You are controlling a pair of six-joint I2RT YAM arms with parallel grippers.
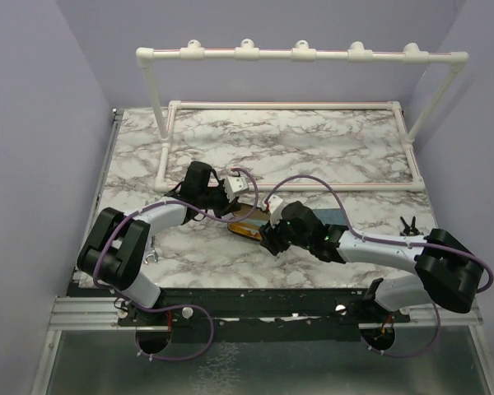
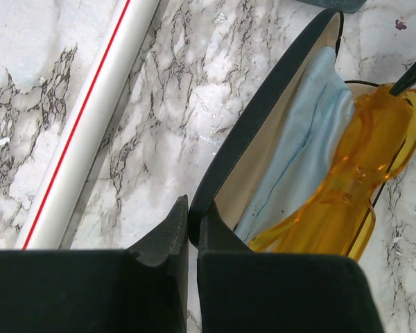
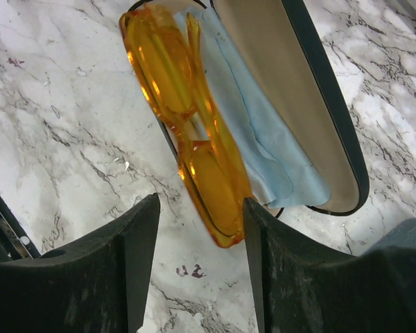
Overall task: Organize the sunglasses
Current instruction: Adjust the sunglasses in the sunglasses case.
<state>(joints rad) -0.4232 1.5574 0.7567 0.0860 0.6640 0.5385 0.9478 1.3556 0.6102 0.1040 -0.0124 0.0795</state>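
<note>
Risk of tipping the orange sunglasses (image 3: pixel 187 132) off the near rim of the black case (image 3: pixel 168 142) onto the marble (image 3: pixel 62 139) if nudged by the right gripper (image 3: pixel 201 201) — only half seated on the blue cloth (image 3: pixel 263 146), overhanging. Jaws there parted either side of the frame's end, gripping nothing. Beyond, left gripper (image 2: pixel 192 208) pinched tight on the raised lid (image 2: pixel 256 111) — a slip could drop it shut on the frame.

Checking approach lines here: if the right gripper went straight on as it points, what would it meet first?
Probably the yellow-orange sunglasses, resting on the open black case just ahead of the right gripper; depth is unclear.
</note>
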